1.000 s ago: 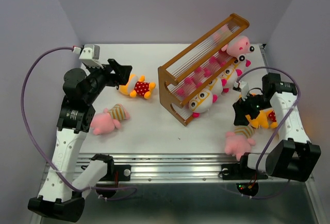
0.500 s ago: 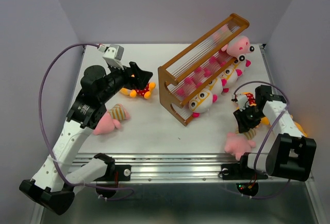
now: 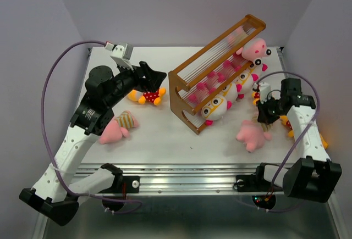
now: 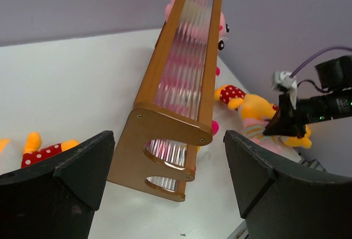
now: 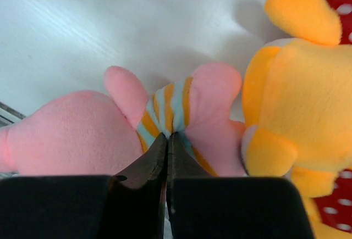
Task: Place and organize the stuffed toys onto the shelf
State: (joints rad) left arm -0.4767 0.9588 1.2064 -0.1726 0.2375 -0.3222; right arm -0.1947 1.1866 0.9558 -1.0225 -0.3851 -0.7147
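On the white table (image 3: 165, 137) between lilac walls (image 3: 165, 8), left claw (image 3: 157, 81) agape, right claw (image 5: 166, 140) tight on a pink toy (image 5: 60, 137).

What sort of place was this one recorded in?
Probably a lab robot cell, not a home: a white table boxed in by plain walls, two arms bolted to a metal rail at its near edge, and stuffed toys with a wooden shelf laid out as props.
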